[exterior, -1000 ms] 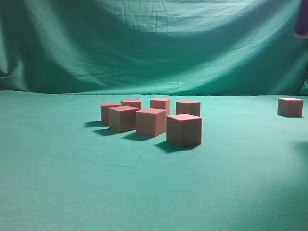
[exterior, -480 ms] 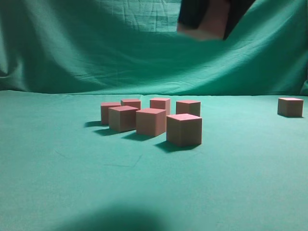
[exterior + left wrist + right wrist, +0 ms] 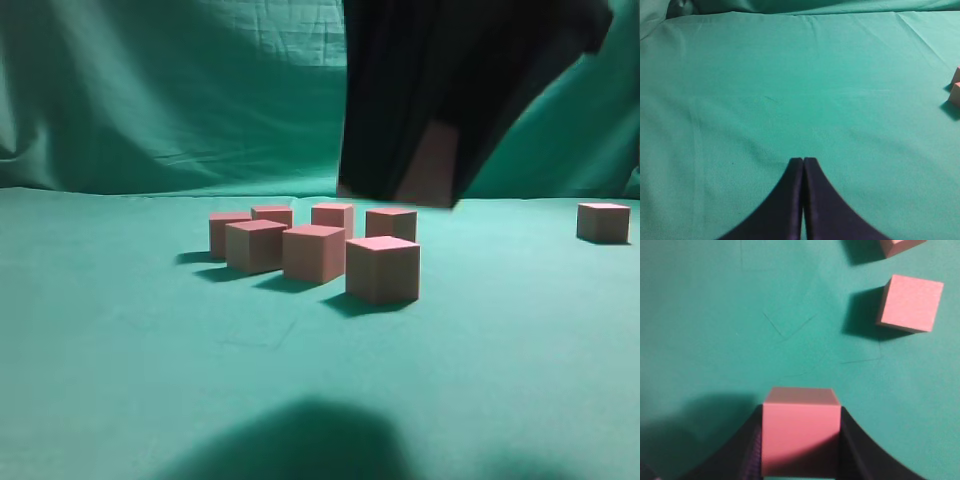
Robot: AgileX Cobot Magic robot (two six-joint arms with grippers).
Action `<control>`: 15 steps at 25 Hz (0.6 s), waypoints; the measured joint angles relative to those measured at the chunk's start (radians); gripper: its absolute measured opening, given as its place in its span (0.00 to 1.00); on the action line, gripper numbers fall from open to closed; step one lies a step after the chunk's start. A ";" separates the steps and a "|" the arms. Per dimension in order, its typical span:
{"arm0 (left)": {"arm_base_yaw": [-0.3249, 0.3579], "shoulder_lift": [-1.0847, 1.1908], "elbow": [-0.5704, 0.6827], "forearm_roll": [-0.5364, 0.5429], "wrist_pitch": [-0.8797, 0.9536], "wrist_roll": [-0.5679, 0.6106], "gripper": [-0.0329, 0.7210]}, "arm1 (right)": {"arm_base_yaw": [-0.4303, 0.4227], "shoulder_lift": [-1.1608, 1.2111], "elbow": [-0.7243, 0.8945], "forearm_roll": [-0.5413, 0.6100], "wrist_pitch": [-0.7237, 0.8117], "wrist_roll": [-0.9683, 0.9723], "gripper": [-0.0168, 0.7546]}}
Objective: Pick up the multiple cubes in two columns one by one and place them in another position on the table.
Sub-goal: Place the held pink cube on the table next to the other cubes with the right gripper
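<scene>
Exterior view: seven small matte salmon-pink cubes [image 3: 383, 269] are seen standing on the table [image 3: 120, 330], a wide flat surface covered in plain green cloth. They're bunched in two rough columns near the middle, and one more lone pink cube [image 3: 603, 222] is parked well apart at the far right. A draped green backdrop cloth [image 3: 170, 90] is hung behind everything. The dark right gripper [image 3: 425, 180] is seen hanging above the cluster with a pink block [image 3: 428, 168] pinched between its jaws, clear of the table, and a big soft shadow is thrown on the cloth near the bottom edge.

Left wrist view: the left gripper [image 3: 803, 162] is shown with its dark jaws pressed together, nothing between them, over bare green cloth. Two pink corners are just caught at the right edge.

Right wrist view: the held block [image 3: 800, 432] is gripped on both sides by the dark jaws, off the cloth. One cube [image 3: 910, 303] is sitting on the table up right, and another is cut off at the top edge.
</scene>
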 joint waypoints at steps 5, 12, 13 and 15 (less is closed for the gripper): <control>0.000 0.000 0.000 0.000 0.000 0.000 0.04 | 0.006 0.072 0.001 -0.064 -0.085 -0.009 0.36; 0.000 0.000 0.000 0.000 0.000 0.000 0.04 | 0.007 0.150 0.001 -0.178 -0.172 0.019 0.36; 0.000 0.000 0.000 0.000 0.000 0.000 0.04 | 0.007 0.159 0.001 -0.194 -0.176 0.028 0.36; 0.000 0.000 0.000 0.000 0.000 0.000 0.04 | 0.007 0.173 0.001 -0.226 -0.180 0.053 0.36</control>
